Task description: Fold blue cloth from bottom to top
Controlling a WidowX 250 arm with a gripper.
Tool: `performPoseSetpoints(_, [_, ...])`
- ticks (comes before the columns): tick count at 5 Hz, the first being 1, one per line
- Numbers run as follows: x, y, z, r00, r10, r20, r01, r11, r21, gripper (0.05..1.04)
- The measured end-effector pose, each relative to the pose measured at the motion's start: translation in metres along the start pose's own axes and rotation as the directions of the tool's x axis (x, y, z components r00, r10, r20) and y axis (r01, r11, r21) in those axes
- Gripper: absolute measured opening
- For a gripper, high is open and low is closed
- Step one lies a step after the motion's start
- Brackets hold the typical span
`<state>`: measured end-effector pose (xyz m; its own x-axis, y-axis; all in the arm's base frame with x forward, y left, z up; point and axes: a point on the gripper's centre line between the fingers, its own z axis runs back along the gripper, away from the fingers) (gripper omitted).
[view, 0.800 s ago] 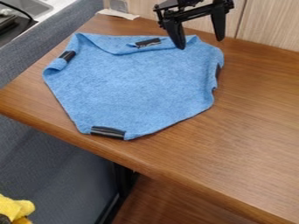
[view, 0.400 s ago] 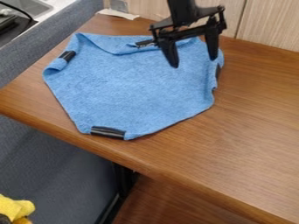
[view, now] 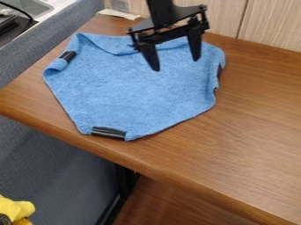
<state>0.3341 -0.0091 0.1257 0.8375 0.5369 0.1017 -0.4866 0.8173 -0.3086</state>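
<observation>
One layer of blue cloth with black edge strips [view: 138,90] lay on the brown wooden table [view: 247,127] beneath the black two-finger gripper [view: 175,65], whose empty fingers stood wide, and a shallow pinch at the bottom edge might have let it slip mid-fold.

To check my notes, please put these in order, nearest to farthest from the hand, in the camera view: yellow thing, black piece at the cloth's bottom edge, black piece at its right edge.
1. Right-edge black piece: right of the hand.
2. Bottom-edge black piece: below and left of it.
3. Yellow thing: bottom-left corner of the view.
</observation>
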Motion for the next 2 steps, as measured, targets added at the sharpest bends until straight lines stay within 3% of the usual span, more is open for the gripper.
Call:
performPoseSetpoints(1, [-0.006, 0.028, 0.008, 0.986, 0.121, 0.116, -0.127, 0.991, 0.050, 1.001])
performPoseSetpoints(2, [-0.021, 0.054, 0.003, 0.966, 0.203, 0.158, -0.217, 0.973, 0.077, 1.001])
